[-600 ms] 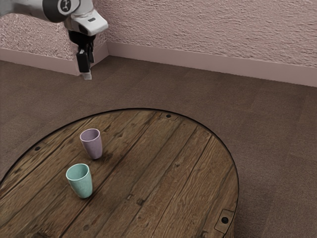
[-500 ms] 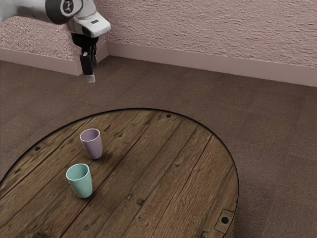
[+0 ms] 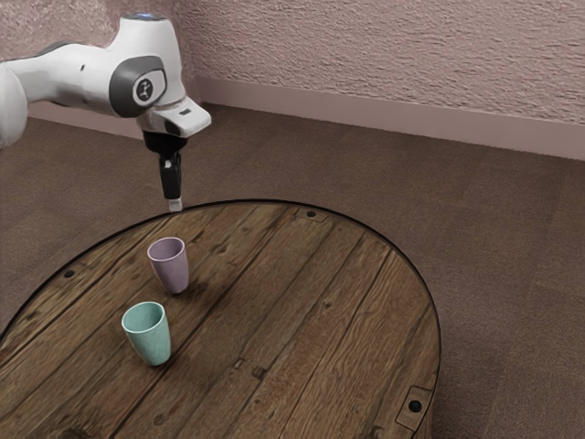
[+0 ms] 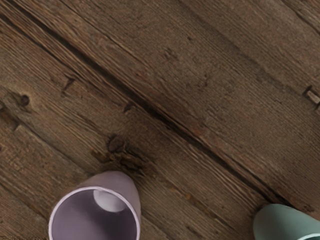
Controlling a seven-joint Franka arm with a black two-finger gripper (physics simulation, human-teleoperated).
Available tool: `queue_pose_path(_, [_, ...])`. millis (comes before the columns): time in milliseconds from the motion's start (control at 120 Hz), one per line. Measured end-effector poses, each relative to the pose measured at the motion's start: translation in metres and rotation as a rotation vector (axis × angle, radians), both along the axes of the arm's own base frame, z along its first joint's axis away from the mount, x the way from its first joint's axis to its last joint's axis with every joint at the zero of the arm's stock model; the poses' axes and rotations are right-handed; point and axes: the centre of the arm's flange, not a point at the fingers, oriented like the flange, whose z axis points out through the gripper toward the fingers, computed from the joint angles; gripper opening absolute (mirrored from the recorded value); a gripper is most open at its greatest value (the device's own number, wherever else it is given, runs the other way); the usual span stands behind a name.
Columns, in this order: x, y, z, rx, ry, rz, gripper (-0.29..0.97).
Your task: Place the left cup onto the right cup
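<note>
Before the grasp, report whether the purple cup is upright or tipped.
Upright: the purple cup stands on its base, open mouth facing up.

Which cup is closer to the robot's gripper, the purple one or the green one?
The purple cup. It stands close below the gripper, while the green cup sits farther off, on the purple cup's far side from the gripper.

No legible txt, nos. or brand names. One small white mark sits on the grey round cap point(image 3: 143, 89) of the arm point(image 3: 64, 78) joint, too small to read.
</note>
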Motion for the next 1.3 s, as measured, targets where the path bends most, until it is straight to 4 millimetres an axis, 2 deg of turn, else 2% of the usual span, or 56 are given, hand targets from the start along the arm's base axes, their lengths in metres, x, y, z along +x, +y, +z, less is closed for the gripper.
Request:
queue_pose_path(117, [0.008, 0.01, -0.024, 0.003, 0.008, 0.019, 0.68])
queue_pose_path(208, [0.011, 0.017, -0.035, 0.001, 0.0, 0.038, 0.68])
queue_pose_path(450, [-0.01, 0.014, -0.072, 0.028, 0.035, 0.059, 0.68])
queue_pose_path(725, [-0.028, 0.026, -0.101, 0.07, 0.061, 0.091, 0.68])
queue_pose_path(908, [-0.03, 0.038, -0.123, 0.111, 0.076, 0.095, 0.67])
queue_pose_path(1208, [-0.019, 0.041, -0.149, 0.154, 0.053, 0.05, 0.53])
queue_pose_path(1300, [-0.014, 0.042, -0.153, 0.162, 0.039, 0.033, 0.41])
